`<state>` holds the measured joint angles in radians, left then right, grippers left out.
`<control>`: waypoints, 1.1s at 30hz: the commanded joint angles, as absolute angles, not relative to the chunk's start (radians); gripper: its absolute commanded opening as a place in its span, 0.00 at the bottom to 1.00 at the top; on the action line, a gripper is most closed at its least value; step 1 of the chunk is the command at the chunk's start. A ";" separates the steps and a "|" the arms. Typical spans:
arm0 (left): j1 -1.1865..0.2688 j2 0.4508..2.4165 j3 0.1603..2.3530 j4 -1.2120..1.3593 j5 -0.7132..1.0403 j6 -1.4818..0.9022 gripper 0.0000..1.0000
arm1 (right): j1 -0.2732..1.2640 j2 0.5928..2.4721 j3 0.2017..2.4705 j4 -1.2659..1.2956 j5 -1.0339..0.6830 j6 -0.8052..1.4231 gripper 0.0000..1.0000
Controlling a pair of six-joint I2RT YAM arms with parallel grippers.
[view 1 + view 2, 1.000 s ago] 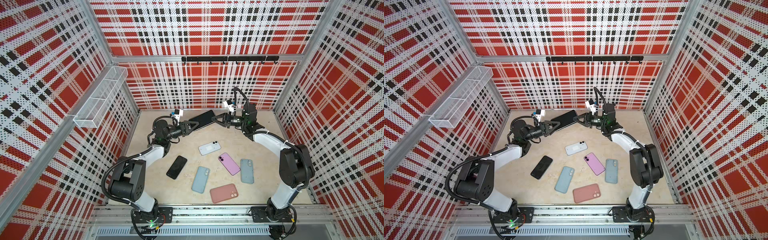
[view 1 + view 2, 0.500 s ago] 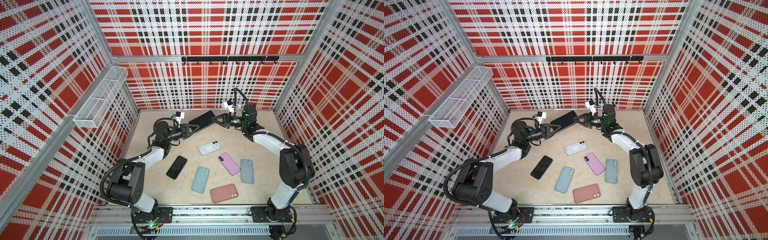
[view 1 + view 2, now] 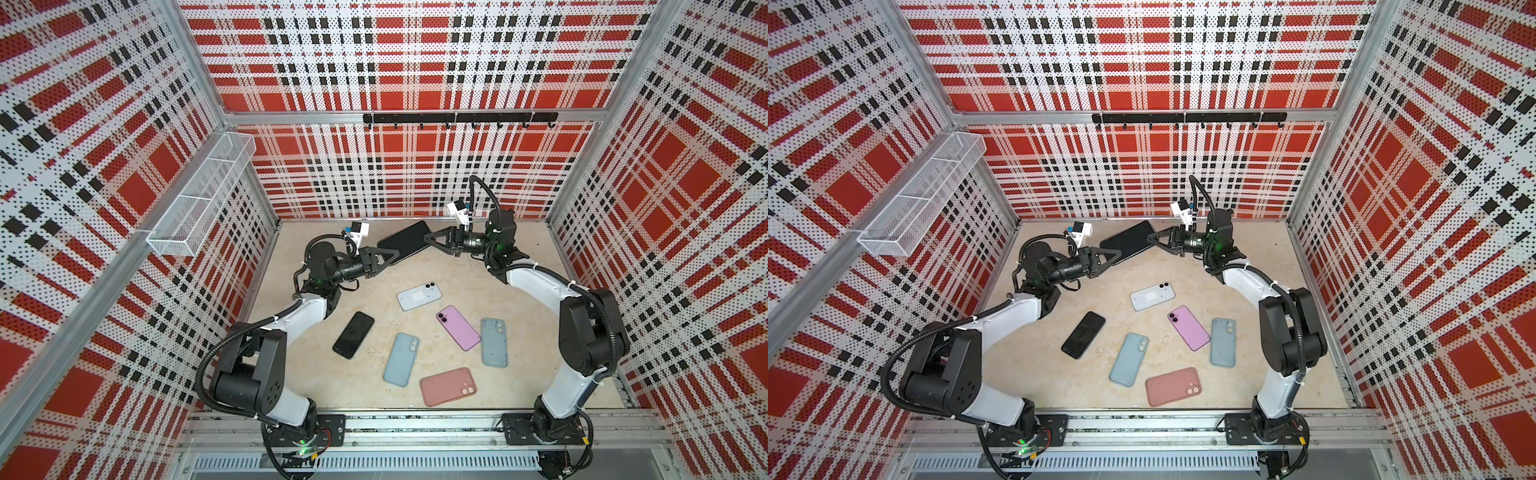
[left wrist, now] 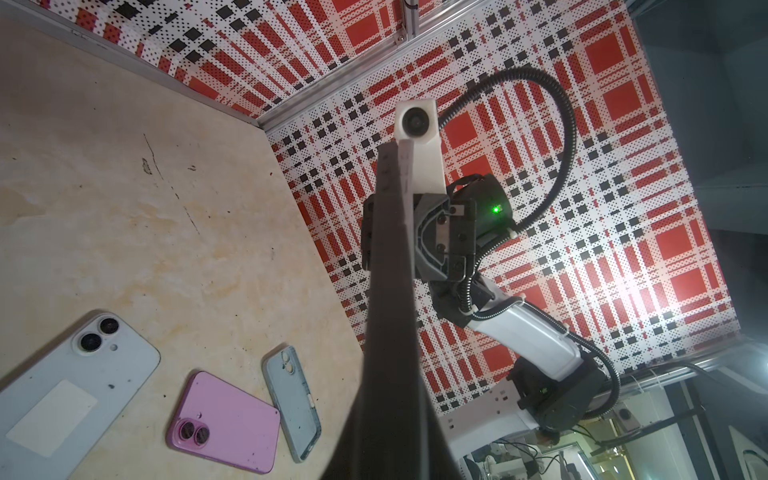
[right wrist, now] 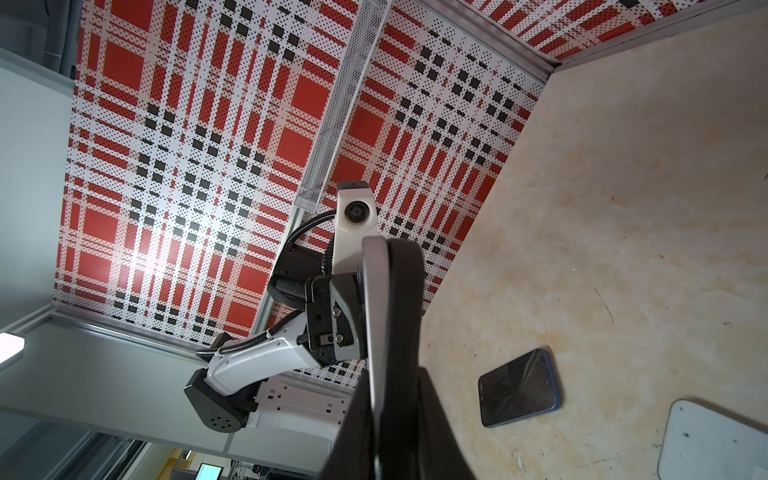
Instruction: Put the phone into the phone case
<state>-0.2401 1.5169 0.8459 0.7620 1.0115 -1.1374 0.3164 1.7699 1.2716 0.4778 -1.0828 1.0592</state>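
left end effector (image 3: 390, 254) and right end effector (image 3: 428, 240) seemingly pinch black phone (image 3: 405, 242).

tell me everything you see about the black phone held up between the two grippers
The black phone is a flat, glossy slab with rounded corners, off the table near the back wall, slanted, broad face up. The left gripper pinches one end; the right gripper pinches the other. Edge-on in the wrist views, a dark layer lies against a paler one; whether that is a case is unclear.
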 commanded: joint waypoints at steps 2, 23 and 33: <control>-0.251 1.494 0.880 0.736 1.080 -1.114 0.00 | 0.308 1.772 1.328 0.584 -1.085 1.008 0.28; -0.275 1.497 0.889 0.737 1.096 -1.109 0.00 | 0.314 1.830 1.416 0.526 -1.042 0.965 0.15; -0.279 1.490 0.896 0.737 1.062 -1.110 0.00 | 0.330 1.789 1.407 0.359 -0.994 0.779 0.18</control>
<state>-0.2657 1.5154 0.8597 0.6868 1.0725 -1.1027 0.3149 1.8271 1.3968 0.3985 -1.0286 0.8711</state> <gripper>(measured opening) 0.131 0.194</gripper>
